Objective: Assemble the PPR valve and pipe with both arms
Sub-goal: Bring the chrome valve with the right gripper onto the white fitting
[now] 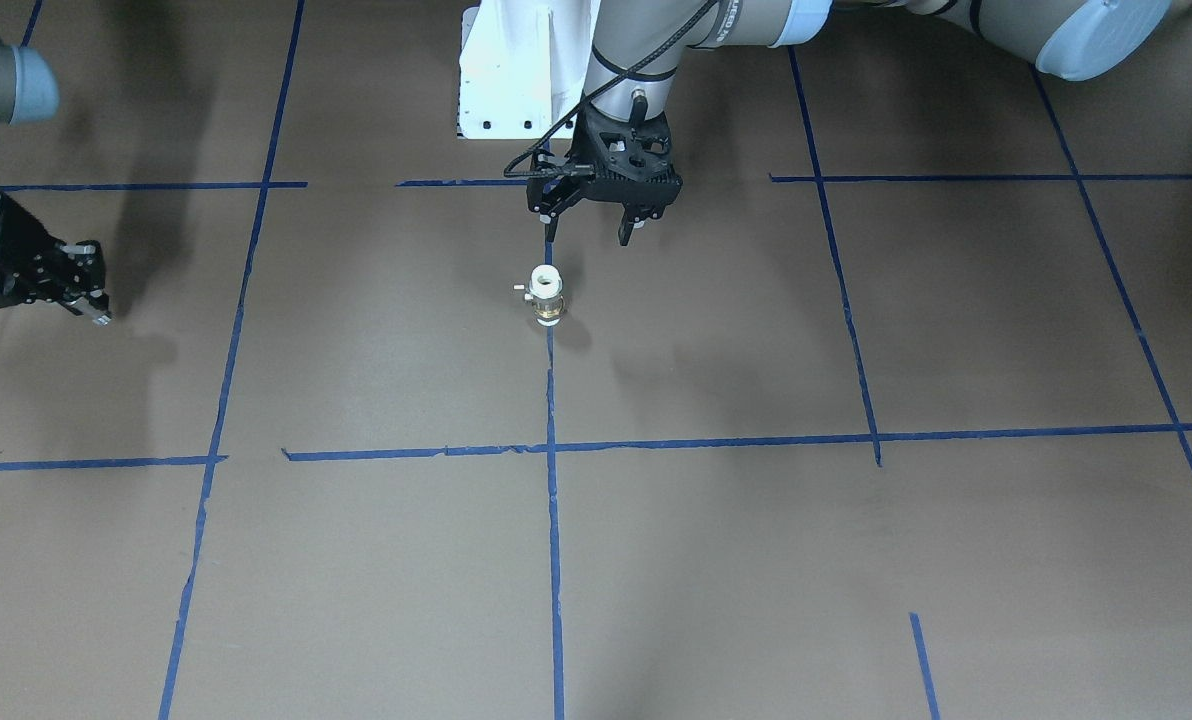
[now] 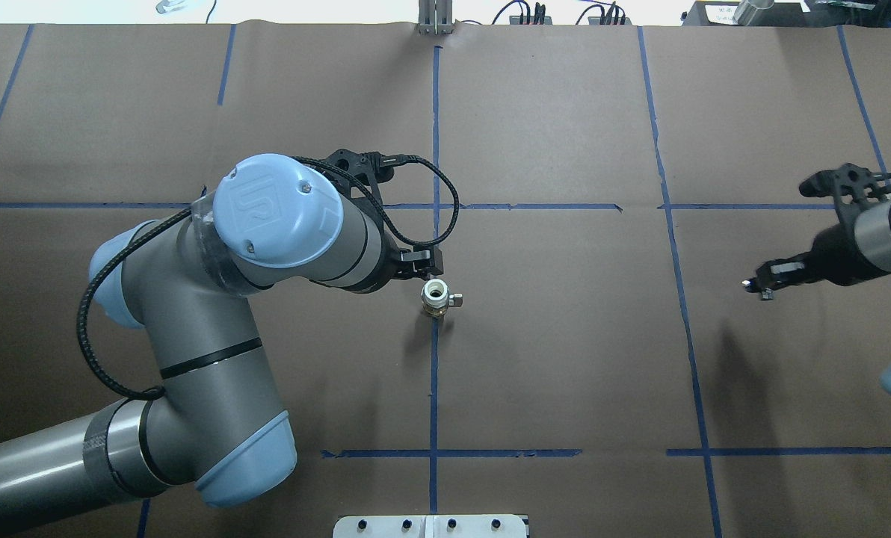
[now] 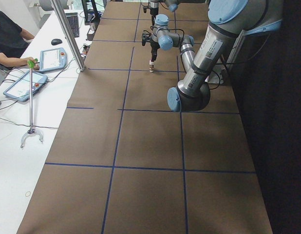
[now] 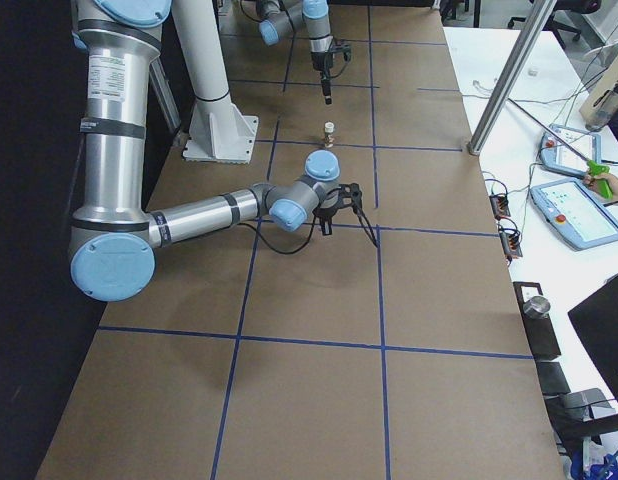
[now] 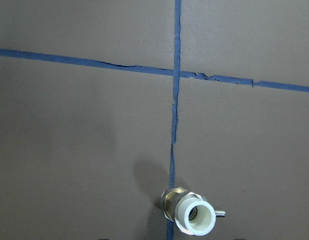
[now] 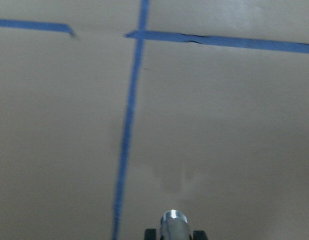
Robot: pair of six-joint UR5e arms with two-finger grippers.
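Note:
The PPR valve point(image 1: 548, 295) stands upright on the centre blue tape line, white end up, brass band low, stem to the side. It also shows in the overhead view point(image 2: 436, 297) and the left wrist view point(image 5: 192, 214). My left gripper point(image 1: 588, 222) hangs open and empty just above and behind it, toward the robot's base, not touching; in the overhead view the wrist hides most of it. My right gripper point(image 1: 88, 300) is far off to the side, above the table, shut on the silver pipe point(image 1: 102, 319), whose tip sticks out between the fingers point(image 6: 173, 225).
Blue tape lines grid the brown table cover point(image 1: 856, 550). The white pedestal base point(image 1: 516, 80) stands at the robot's edge. An operators' bench with tablets point(image 3: 48, 58) and an aluminium post point(image 3: 67, 34) runs along the far side; a person point(image 3: 7, 34) sits there.

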